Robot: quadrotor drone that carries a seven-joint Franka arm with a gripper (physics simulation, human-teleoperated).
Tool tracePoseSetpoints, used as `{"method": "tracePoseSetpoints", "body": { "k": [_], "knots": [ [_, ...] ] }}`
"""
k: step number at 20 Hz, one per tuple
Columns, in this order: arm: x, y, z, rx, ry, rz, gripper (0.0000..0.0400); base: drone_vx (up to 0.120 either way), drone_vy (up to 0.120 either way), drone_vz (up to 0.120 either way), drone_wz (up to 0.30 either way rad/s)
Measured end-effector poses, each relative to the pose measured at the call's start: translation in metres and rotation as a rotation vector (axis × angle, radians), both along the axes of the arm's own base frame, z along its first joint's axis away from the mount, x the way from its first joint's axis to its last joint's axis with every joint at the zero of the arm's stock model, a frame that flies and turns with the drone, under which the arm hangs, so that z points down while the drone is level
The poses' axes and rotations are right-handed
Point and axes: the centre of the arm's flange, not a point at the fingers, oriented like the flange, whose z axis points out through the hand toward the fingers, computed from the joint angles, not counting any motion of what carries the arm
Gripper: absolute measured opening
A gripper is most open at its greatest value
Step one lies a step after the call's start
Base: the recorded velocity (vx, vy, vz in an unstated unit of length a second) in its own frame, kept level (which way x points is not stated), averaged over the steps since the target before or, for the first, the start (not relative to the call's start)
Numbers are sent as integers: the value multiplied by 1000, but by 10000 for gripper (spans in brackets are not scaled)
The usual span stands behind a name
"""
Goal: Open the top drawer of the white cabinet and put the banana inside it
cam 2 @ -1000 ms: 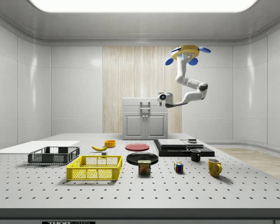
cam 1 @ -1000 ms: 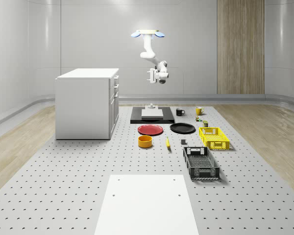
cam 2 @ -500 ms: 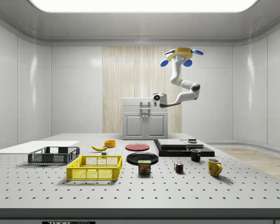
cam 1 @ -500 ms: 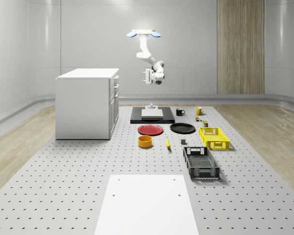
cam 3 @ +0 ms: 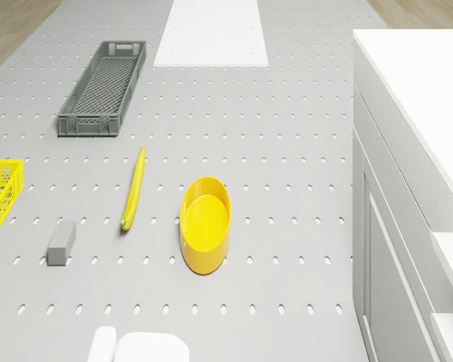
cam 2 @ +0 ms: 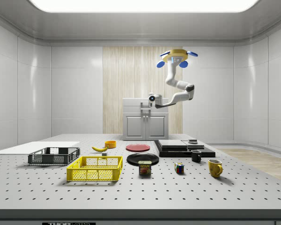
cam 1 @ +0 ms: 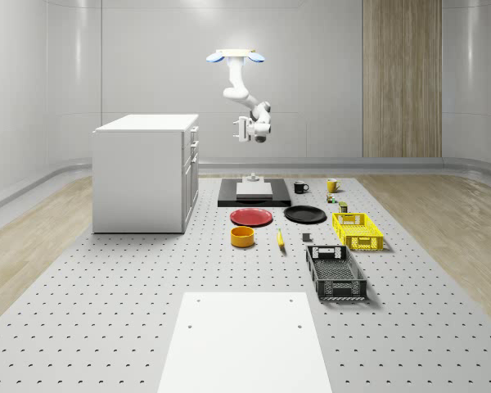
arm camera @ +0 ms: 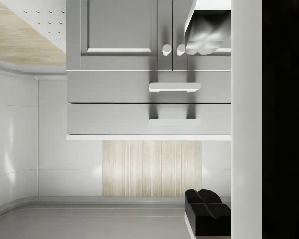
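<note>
Approaching the white cabinet (cam 1: 139, 176) is the step in hand, as I'm judging it. The top drawer (arm camera: 114, 119) is sitting shut, with its front flush. The drone (cam 1: 234, 56) is hovering high over the far end of the bench (cam 1: 106, 311), above the gap between the cabinet and the black slab (cam 1: 254, 196). In the whole-scene view it is hanging at about 2 o'clock from the cabinet top.

The arm is reaching down so that the gripper (cam 1: 240, 129) is pointing at the drawer fronts. It is at 3 o'clock from the top drawer, level with it but well apart from it. The fingers (arm camera: 208, 219) are standing spread and holding nothing. The wrist camera is looking straight at the drawer handle (arm camera: 174, 121).

The banana (cam 1: 280, 239) is lying flat on the bench, just beside the yellow bowl (cam 1: 242, 237) at its 3 o'clock in the whole-scene view. It is well apart from the cabinet and nothing is touching it.

Next, the gripper is needing to close the gap, get the spread fingers around the top handle rather than the one under it, pinch, and pull straight out. The banana pickup is coming after that.
</note>
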Motion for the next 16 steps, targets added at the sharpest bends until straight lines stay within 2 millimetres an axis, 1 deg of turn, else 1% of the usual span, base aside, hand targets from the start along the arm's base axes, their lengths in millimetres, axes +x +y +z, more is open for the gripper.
{"method": "tracePoseSetpoints", "body": {
  "k": [6,16],
  "knots": [
    [0,20,0,0,0,0,400,0,0,0,0],
    [0,70,0,0,0,0,400,0,0,0,0]
  ]
}}
